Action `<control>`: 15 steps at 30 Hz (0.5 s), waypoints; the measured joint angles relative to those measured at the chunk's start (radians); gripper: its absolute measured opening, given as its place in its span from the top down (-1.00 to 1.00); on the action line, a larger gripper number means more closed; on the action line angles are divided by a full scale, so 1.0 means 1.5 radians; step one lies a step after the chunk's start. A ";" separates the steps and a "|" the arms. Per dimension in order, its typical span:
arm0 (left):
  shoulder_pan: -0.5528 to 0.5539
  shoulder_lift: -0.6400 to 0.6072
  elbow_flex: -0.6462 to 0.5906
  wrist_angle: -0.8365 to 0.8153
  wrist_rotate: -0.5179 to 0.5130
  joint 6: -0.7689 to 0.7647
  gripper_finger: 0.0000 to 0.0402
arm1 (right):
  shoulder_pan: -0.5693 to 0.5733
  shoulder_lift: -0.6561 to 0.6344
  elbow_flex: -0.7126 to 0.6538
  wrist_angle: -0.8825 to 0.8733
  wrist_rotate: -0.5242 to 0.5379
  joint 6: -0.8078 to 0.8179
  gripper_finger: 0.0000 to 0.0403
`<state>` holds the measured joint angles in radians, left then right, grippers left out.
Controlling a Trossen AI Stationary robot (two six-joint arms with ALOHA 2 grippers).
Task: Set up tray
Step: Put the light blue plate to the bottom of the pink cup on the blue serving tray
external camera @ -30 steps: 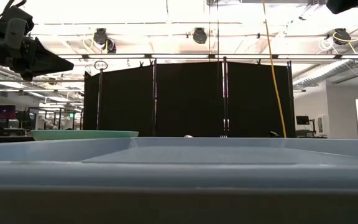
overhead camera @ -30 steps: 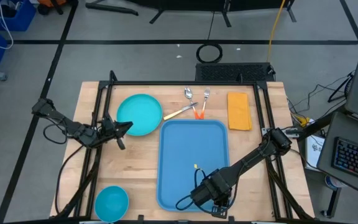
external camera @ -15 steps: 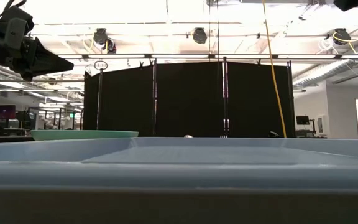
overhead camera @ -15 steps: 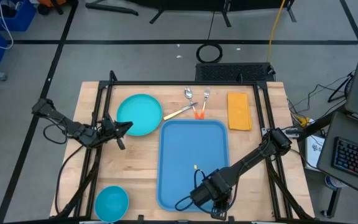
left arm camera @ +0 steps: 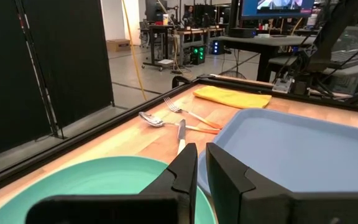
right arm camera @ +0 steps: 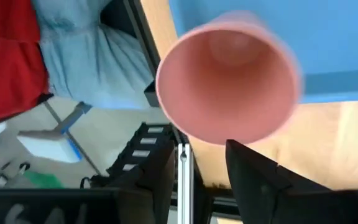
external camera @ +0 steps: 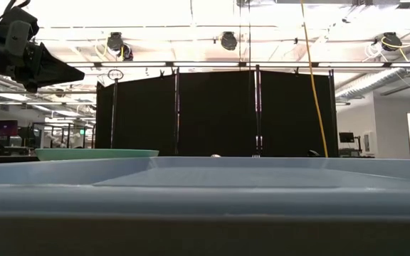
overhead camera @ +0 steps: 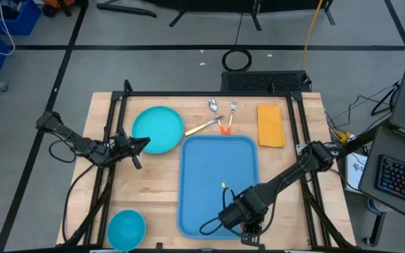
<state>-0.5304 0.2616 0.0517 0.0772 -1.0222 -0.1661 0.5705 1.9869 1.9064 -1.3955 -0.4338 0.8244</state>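
The light-blue tray (overhead camera: 219, 179) lies flat in the middle of the table and fills the bottom of the low view (external camera: 205, 181). My right gripper (overhead camera: 248, 226) is over the tray's near right corner, open, pointing down. A pink cup (right arm camera: 229, 84), blurred, shows mouth-up just beyond its fingertips (right arm camera: 247, 165), over the tray's edge and the wood. The arm hides the cup in the high view. My left gripper (overhead camera: 143, 144) is shut and empty, raised above the table (external camera: 45, 71) beside the round turquoise plate (overhead camera: 157, 128). My right gripper's fingertips stand right at the pink cup's rim (right arm camera: 222, 140), coming from above. I cannot tell whether they touch it. Nothing shows in the gap between the two fingers.
A spoon, fork and knife (overhead camera: 220, 116) and a folded yellow napkin (overhead camera: 270, 125) lie at the table's far side. A blue bowl (overhead camera: 126, 228) sits at the near left corner. A person's red and light-blue clothing (right arm camera: 36, 56) shows past the table's near edge.
My right gripper has gone a little toward the table's right edge, and its arm has left the top right corner of the low view. The pink cup has left the right edge of the low view. The tray and the other things have kept still.
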 joint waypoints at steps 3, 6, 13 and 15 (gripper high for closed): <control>0.000 0.000 0.000 0.000 0.000 0.003 0.81 | 0.000 -0.029 0.000 -0.019 0.090 -0.010 0.37; 0.000 0.000 0.000 0.000 0.000 0.007 0.81 | 0.000 -0.057 0.000 -0.019 0.223 -0.022 0.38; 0.000 0.000 0.000 0.071 -0.037 0.032 0.81 | 0.014 -0.115 -0.026 -0.012 0.484 -0.077 0.39; 0.000 0.000 0.000 0.096 -0.029 0.052 0.81 | 0.014 -0.140 -0.057 0.001 0.540 -0.086 0.39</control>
<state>-0.5304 0.2615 0.0520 0.2219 -1.0653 -0.0886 0.5911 1.7769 1.8206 -1.3935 0.3770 0.6957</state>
